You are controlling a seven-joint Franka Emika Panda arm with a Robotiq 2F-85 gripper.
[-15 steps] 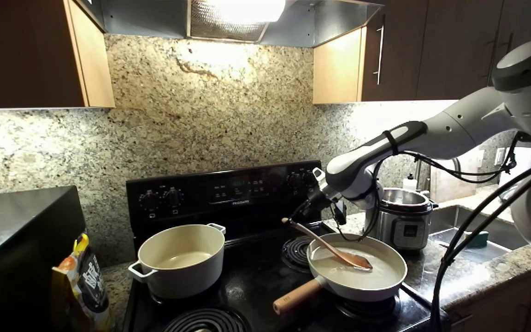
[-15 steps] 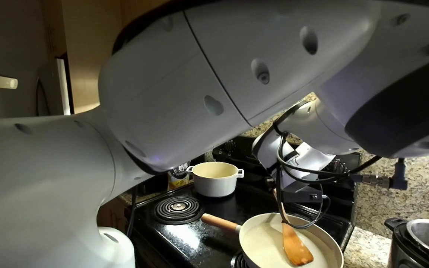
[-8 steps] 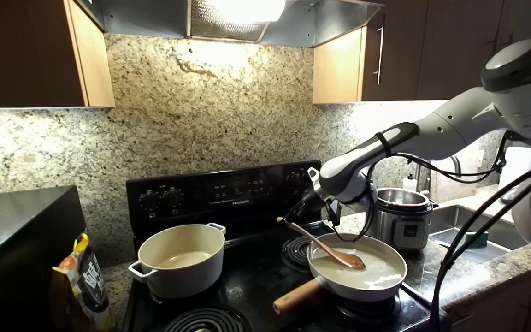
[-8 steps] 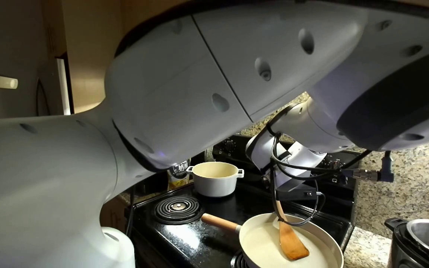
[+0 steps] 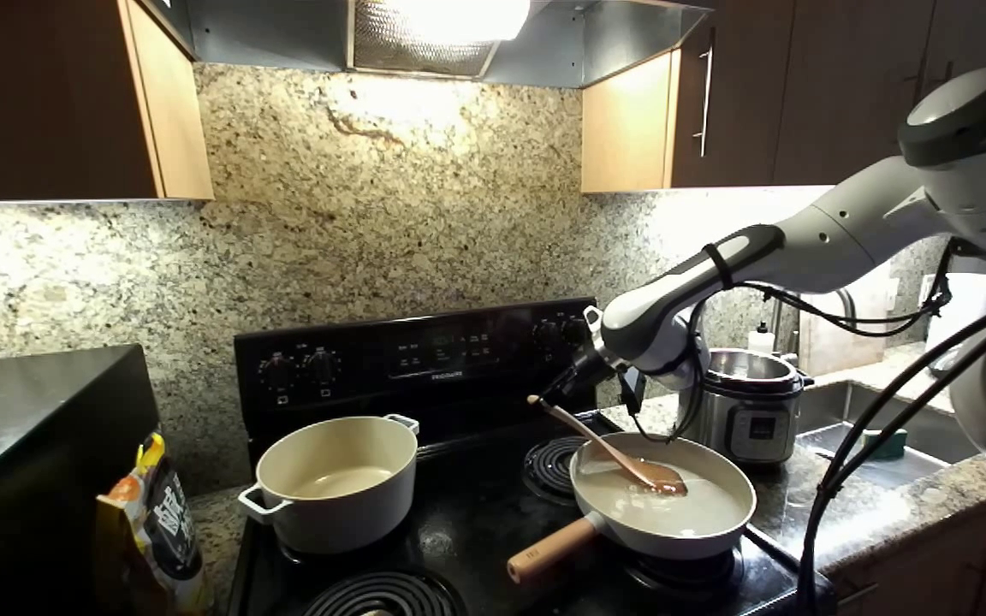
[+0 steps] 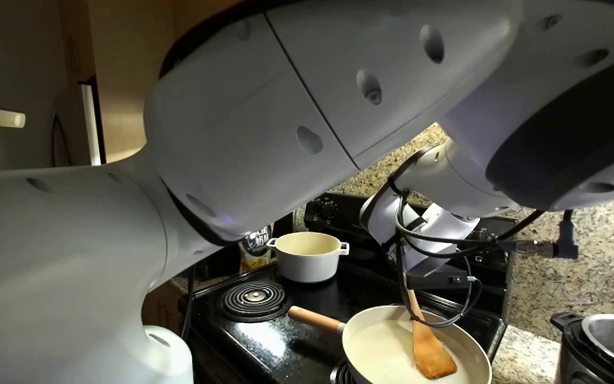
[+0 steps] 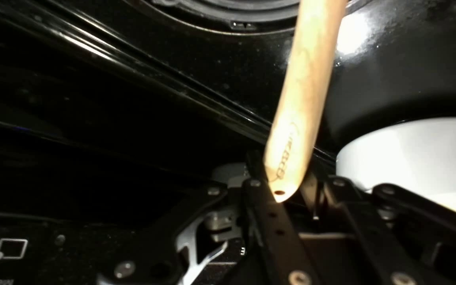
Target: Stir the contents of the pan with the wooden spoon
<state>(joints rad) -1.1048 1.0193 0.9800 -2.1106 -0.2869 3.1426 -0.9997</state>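
The gripper (image 7: 285,168) pinches the wooden spoon (image 6: 426,345) near the end of its handle. The spoon slants down into the frying pan (image 5: 668,545) — its head in the pale contents (image 6: 379,346). A two-handled pot (image 5: 352,513) stands apart on the same electric range (image 5: 472,513).

Speckled stone wall (image 5: 390,214); dark cabinets (image 5: 852,94); bright hood light (image 5: 459,17).
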